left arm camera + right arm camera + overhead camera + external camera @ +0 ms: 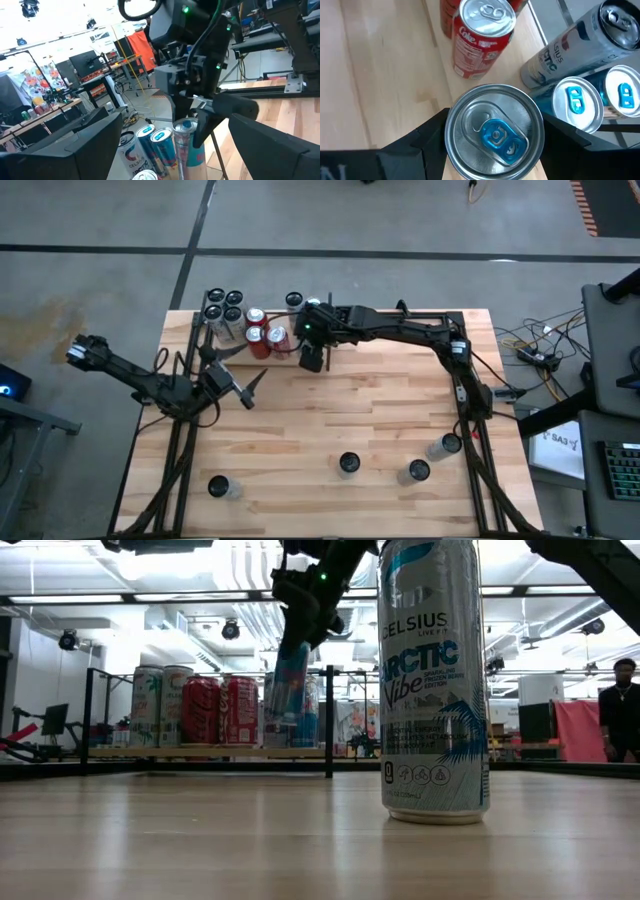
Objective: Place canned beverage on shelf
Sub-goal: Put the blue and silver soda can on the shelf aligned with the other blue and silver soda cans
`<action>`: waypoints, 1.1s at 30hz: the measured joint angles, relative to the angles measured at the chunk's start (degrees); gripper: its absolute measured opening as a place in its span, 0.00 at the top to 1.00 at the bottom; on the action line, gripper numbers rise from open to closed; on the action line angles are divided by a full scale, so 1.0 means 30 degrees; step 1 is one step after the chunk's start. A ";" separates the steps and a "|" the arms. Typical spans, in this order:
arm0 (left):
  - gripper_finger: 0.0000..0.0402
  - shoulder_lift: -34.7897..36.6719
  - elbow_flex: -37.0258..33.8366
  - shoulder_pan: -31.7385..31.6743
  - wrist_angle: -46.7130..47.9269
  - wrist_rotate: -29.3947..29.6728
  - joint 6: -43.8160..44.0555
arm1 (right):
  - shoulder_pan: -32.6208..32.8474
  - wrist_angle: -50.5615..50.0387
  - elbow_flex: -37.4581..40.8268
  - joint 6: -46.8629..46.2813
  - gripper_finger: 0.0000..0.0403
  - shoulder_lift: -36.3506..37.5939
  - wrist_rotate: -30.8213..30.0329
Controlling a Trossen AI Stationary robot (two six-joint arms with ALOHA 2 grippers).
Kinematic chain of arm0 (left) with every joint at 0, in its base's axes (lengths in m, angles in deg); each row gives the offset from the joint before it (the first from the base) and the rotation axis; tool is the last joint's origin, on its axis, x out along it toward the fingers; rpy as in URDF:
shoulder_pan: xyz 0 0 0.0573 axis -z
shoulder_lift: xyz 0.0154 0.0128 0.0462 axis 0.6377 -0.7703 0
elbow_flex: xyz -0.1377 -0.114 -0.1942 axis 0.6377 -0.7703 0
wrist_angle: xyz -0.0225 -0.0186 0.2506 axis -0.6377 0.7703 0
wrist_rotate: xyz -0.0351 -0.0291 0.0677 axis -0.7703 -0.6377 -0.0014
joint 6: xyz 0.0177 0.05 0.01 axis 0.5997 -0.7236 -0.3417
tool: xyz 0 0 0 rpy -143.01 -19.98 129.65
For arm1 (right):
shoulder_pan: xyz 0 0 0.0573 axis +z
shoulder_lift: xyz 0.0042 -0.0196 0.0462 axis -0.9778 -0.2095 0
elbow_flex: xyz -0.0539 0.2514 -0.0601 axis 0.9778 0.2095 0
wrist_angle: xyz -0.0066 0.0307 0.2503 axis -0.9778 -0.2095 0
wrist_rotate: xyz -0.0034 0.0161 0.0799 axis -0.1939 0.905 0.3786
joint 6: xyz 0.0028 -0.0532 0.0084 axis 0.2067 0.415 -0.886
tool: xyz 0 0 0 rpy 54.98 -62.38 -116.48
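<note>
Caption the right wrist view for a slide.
Right gripper clamps a blue-tabbed can above the shelf, beside a red cola can.

1. Can (494, 131): silver top w/ blue tab, tall slim body w/ red-blue print. It sits upright betw my right pincer's (492, 137) two fingers, lower centre of the right wrist frame. In the low view it hangs at upper centre, base well below the tops of the shelved cans.
2. Shelf (200, 752): pale plywood panel w/ thin black upright rods, left-centre of the low view, top left of the table in the high view. Red and silver cans stand on it in rows.
</note>
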 joint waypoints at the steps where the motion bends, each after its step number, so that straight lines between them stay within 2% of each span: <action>1: 0.13 0.0000 0.0000 -0.0007 0.0006 0.0000 0.0000 | -0.0030 -0.0018 0.0000 0.0009 0.43 -0.0015 0.0008; 27: 0.13 -0.0058 0.0000 -0.0007 0.0115 0.0466 -0.0211 | -0.0506 -0.1042 0.0000 0.0227 0.43 -0.1248 -0.0154; 33: 0.13 -0.0073 -0.0007 -0.0007 0.0186 0.0466 -0.0211 | -0.0604 -0.1049 0.0000 0.0227 0.25 -0.1287 -0.0222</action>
